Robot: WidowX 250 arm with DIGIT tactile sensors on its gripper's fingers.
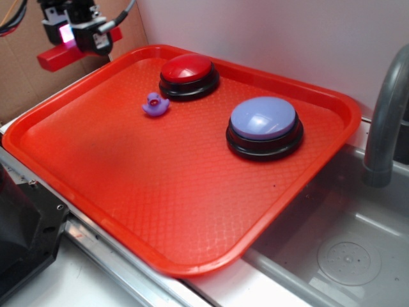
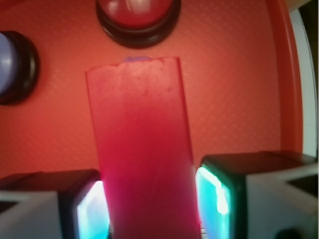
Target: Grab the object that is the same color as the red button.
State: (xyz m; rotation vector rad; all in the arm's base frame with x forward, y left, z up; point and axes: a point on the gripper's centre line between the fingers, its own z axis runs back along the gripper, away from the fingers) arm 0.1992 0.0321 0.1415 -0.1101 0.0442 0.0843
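My gripper is shut on the red block, a flat red bar, and holds it in the air above the far left corner of the red-orange tray. In the wrist view the red block fills the middle, clamped between my two fingers. The red button on its black base sits on the tray's far side, right of and below my gripper; it also shows in the wrist view at the top.
A small purple rubber duck sits by the red button. A lavender-blue button stands at the tray's right. A metal sink and grey faucet lie to the right. Cardboard stands behind my gripper.
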